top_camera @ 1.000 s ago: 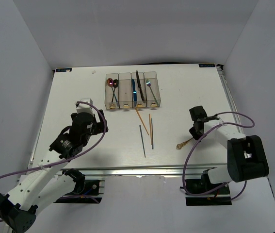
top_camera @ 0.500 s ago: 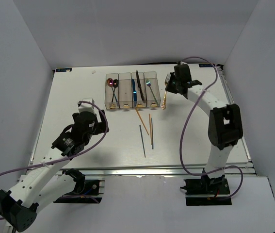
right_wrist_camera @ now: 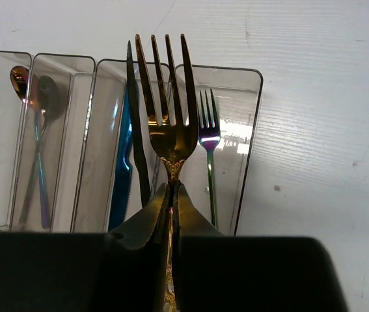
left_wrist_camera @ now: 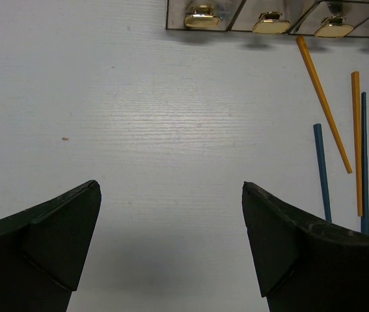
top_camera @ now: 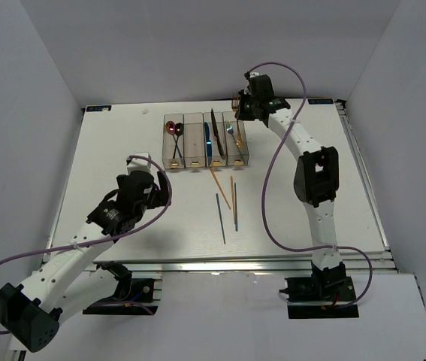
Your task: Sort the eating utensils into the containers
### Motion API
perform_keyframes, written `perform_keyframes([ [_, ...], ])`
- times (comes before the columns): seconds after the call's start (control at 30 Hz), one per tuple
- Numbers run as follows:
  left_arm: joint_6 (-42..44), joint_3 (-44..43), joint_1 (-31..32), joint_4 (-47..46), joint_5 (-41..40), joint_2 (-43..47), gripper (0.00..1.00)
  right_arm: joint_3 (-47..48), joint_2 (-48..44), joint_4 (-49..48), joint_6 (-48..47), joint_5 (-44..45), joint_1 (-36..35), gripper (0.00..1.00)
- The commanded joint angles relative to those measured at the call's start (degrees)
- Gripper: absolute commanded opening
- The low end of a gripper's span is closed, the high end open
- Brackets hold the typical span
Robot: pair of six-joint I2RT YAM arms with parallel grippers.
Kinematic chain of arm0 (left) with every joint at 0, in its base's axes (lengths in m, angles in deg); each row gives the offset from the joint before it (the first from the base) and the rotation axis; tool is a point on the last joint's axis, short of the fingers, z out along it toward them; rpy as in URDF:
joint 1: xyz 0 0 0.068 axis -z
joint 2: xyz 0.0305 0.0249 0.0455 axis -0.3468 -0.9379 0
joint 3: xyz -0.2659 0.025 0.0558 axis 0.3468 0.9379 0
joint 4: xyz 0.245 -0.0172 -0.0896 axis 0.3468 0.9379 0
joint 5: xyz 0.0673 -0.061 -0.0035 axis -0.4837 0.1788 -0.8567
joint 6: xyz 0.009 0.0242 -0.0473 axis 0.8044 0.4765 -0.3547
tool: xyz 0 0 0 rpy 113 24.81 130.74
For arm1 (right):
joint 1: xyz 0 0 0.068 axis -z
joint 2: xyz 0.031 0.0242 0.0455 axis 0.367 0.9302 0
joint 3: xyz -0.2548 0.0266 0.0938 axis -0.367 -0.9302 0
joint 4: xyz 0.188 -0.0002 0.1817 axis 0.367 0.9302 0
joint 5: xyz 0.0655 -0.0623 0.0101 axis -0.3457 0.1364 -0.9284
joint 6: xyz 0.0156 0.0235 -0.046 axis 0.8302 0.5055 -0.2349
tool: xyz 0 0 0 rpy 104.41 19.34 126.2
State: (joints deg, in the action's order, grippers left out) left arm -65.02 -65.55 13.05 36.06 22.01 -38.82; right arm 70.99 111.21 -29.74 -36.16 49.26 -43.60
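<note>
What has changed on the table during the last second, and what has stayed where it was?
The right gripper, shut on the gold fork, carried it from the near right side of the table to above the far end of the clear bins. The left gripper, open and empty, shifted only slightly. The spoons, knives and iridescent fork in the bins, and the four chopsticks, stayed.

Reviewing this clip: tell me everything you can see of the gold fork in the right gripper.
The gold fork looks like shiny polished metal, with four long tines and an embossed pattern on its neck. The right gripper is shut on that neck, and its fingers hide part of the handle. The fork seems to be held in the air above the containers, tines pointing away from the wrist, just left of the iridescent fork lying in the end bin. Nothing but the gripper appears to touch it.
</note>
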Motion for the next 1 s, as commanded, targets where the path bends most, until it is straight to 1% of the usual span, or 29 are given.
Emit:
perform_keyframes([
  [0.0, 0.6, 0.0, 0.1, -0.5, 0.6, 0.2, 0.98, 3.7, 1.4, 1.9, -2.7, -0.4, -0.2, 0.04],
  [0.03, 0.6, 0.0, 0.1, -0.5, 0.7, 0.2, 0.98, 3.7, 1.6, 1.5, -3.1, -0.2, -0.2, 0.07],
  [0.1, 0.7, 0.0, 0.1, -0.6, 1.2, 0.3, 0.98, 3.8, 2.1, 1.0, -3.7, 0.1, -0.3, 0.1],
  [0.13, 0.8, 0.1, 0.1, -0.6, 1.2, 0.4, 0.98, 3.9, 2.4, 1.1, -3.8, 0.2, -0.2, 0.16],
  [0.2, 0.8, 0.0, 0.1, -0.6, 1.2, 0.5, 0.98, 3.9, 2.6, 1.4, -4.0, 0.3, -0.2, 0.23],
  [0.33, 0.8, 0.1, 0.1, -0.7, 1.1, 0.7, 0.98, 2.1, 1.7, 0.7, -4.1, -0.1, -0.3, 0.44],
  [0.37, 0.8, 0.1, 0.1, -0.6, 1.1, 0.7, 0.98, 2.3, 1.6, 0.6, -4.1, -0.7, -0.3, 0.51],
  [0.43, 0.7, 0.1, 0.1, -0.6, 1.0, 0.8, 0.98, 4.7, 1.3, 1.9, -4.4, -0.5, -0.3, 0.88],
  [0.5, 0.6, 0.1, 0.1, -0.5, 0.9, 0.9, 0.98, 6.4, 0.2, 3.7, -4.4, 0.0, -0.4, 0.89],
  [0.53, 0.6, 0.1, 0.1, -0.5, 0.6, 1.0, 0.98, 4.7, -2.8, 4.9, -3.9, 0.7, -0.8, 0.89],
  [0.6, 0.5, 0.0, 0.1, -0.4, 0.3, 1.3, 0.98, -0.6, -7.5, 5.0, -2.8, 5.4, -1.6, 0.89],
  [0.63, 0.4, 0.0, 0.1, -0.4, -0.1, 1.5, 0.98, -4.0, -13.0, 4.8, -1.5, 7.5, -3.2, 0.89],
  [0.67, 0.3, 0.0, 0.1, -0.3, -0.3, 1.5, 0.98, -11.6, -15.6, 4.7, -0.4, 12.6, -4.2, 0.89],
  [0.7, 0.3, 0.0, 0.1, -0.2, -0.7, 1.7, 0.98, -15.7, -18.4, 4.9, 1.0, 14.5, -5.1, 0.89],
  [0.73, -0.1, -0.1, 0.1, 0.1, -1.1, 2.1, 0.98, -19.9, -23.3, 4.8, 2.0, 15.9, -7.4, 0.89],
  [0.77, -0.2, -0.1, 0.1, 0.2, -1.7, 2.3, 0.98, -28.0, -25.4, 4.8, 4.9, 18.8, -8.8, 0.89],
  [0.8, -0.3, -0.1, 0.1, 0.2, -2.0, 2.5, 0.98, -31.9, -27.3, 4.5, 6.2, 19.9, -9.9, 0.88],
  [0.83, -0.4, 0.0, 0.1, 0.2, -2.3, 3.2, 0.98, -35.7, -30.4, 3.8, 7.0, 20.5, -12.7, 0.84],
  [0.87, -0.4, 0.0, 0.1, 0.2, -2.4, 3.5, 0.98, -38.8, -31.3, 3.6, 9.3, 21.4, -14.0, 0.79],
  [0.9, -0.5, 0.1, 0.1, 0.2, -2.4, 3.7, 0.98, -44.3, -32.2, 3.0, 10.0, 21.6, -15.4, 0.75],
  [0.93, -0.5, 0.1, 0.1, 0.2, -2.5, 4.0, 0.98, -46.5, -32.8, 2.2, 10.6, 21.8, -17.8, 0.63],
  [0.97, -0.5, 0.2, 0.1, 0.2, -2.6, 4.1, 0.98, -48.2, -32.7, 2.2, 12.6, 22.2, -18.8, 0.55],
])
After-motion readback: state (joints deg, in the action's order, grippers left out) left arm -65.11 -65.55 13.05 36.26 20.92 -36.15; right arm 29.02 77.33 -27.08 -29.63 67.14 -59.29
